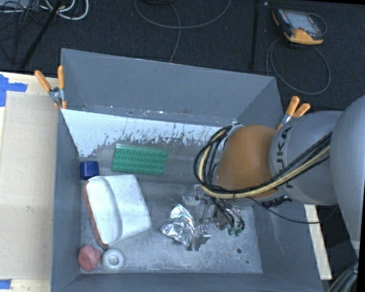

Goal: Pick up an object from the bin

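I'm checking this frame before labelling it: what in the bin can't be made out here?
Camera view: the gripper sits against the crumpled foil; whether it holds the foil cannot be told, as the two blend.
Camera view: part of the bin floor is hidden under the arm's orange cover and cables.
Camera view: a reddish thing is mostly covered by the white box.

Arm (353,157): smooth pale grey casing with rounded links, bulk at 3 o'clock of the view. Dark lettering, only partly legible, on the grey band (280,144) next to the wrist. Wrist cover (248,157): orange-brown, dome-shaped, matte. Cables (207,170): black and yellow bundle, looped round the cover's 9 o'clock side and running back along the casing toward 3 o'clock. Gripper (202,230): small grey metal assembly at 7 o'clock of the cover, with thin wires and green fittings.
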You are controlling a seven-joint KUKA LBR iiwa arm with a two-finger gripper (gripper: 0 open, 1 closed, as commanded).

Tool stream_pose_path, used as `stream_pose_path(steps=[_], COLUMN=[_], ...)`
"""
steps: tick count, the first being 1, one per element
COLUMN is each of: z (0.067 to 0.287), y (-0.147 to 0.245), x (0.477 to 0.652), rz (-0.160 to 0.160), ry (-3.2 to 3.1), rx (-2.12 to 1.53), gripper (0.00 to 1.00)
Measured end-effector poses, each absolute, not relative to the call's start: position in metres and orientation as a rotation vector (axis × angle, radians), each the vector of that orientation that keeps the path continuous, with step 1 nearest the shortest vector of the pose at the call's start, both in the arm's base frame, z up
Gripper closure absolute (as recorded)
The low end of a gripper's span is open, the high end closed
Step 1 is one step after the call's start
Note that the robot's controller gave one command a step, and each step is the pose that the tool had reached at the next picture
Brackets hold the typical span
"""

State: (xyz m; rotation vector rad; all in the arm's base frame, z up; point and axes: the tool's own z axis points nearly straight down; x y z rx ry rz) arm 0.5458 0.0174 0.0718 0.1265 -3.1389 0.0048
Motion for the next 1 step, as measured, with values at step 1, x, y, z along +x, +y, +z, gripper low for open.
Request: stream_pose_path(steps=[1], z=[0.1001], y=[0.0651], x=[0.523], rz=[-0.002], ry=[-3.022], rx=[0.86], gripper=[0.0])
